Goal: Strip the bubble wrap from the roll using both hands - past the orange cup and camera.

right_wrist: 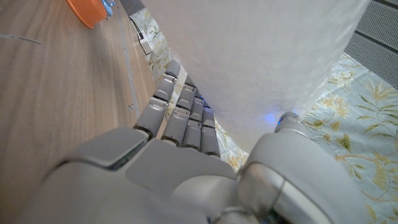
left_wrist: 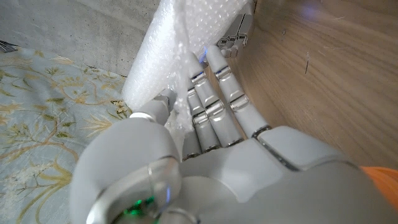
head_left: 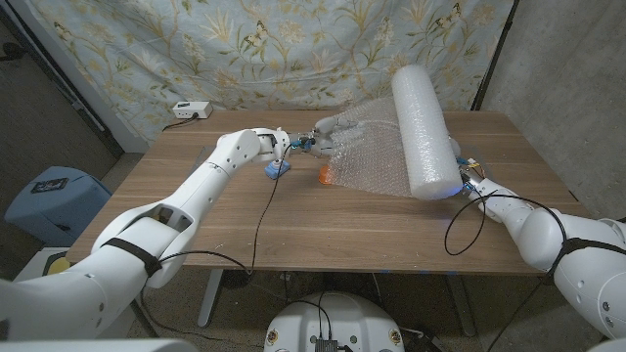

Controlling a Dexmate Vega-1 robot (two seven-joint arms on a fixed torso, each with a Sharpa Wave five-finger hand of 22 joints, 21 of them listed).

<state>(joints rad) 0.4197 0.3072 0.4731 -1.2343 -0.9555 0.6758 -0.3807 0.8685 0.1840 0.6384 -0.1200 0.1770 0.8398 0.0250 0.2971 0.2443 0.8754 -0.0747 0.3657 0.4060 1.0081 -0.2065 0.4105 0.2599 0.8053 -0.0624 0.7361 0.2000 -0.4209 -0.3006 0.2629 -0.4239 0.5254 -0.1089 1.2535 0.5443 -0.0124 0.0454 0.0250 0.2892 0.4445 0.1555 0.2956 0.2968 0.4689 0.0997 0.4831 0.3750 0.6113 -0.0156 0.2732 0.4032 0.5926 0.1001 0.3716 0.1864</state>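
The left robot hand [head_left: 315, 137] pinches the clear bubble wrap sheet's [head_left: 372, 152] free edge; the right robot hand [head_left: 468, 179] grips the white cylindrical roll [head_left: 423, 127] between them.

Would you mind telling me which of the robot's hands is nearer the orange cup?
Left. The left hand grips the sheet's edge just behind the orange cup; the right hand holds the roll's near end, across the sheet.
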